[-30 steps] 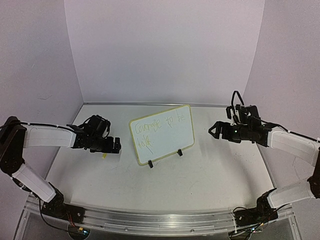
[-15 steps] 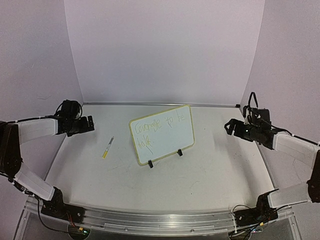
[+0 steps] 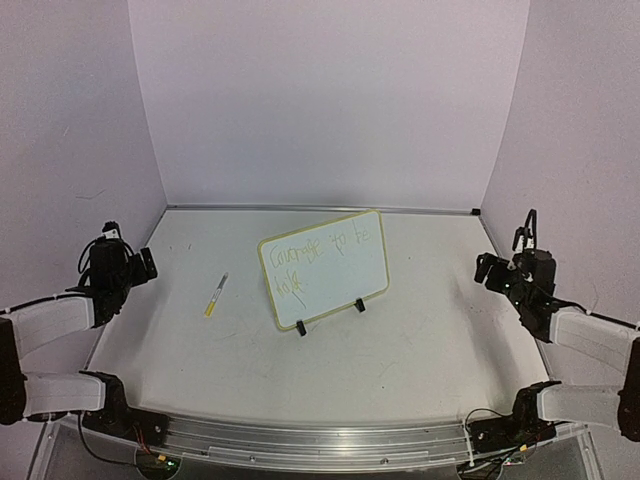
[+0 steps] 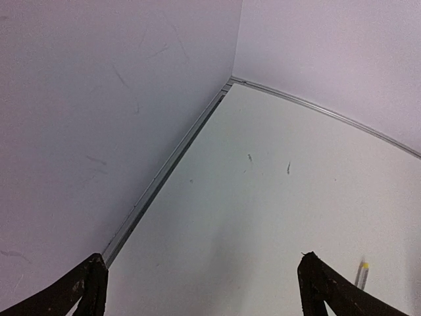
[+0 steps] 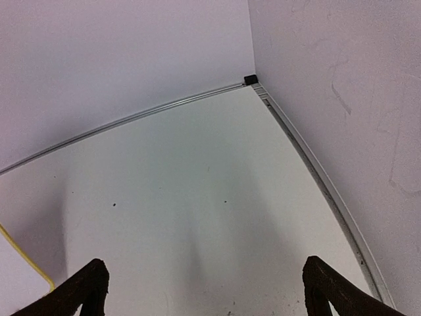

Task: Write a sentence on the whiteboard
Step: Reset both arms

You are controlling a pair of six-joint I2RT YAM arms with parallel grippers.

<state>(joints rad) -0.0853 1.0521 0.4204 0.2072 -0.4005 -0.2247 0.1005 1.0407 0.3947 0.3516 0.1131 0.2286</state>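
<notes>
The whiteboard (image 3: 335, 285), white with a pale yellow frame, stands tilted on two black clip feet at the table's middle. The sentence (image 3: 318, 249) runs across its face in two short lines of thin yellow-green cursive. A yellow-capped marker (image 3: 216, 295) lies flat on the table to the board's left; its tip (image 4: 362, 272) shows in the left wrist view. My left gripper (image 3: 140, 264) hangs open by the left wall, empty (image 4: 200, 280). My right gripper (image 3: 487, 271) hangs open by the right wall, empty (image 5: 205, 280). A corner of the board's frame (image 5: 29, 262) shows in the right wrist view.
Pale walls close in the table on three sides, with a metal strip (image 4: 164, 174) along the left wall's foot and another (image 5: 316, 178) along the right. The arms' base rail (image 3: 320, 440) runs along the near edge.
My left gripper has drawn away from the marker to the left wall, leaving it on the table. My right gripper has pulled back from the board to the right wall.
</notes>
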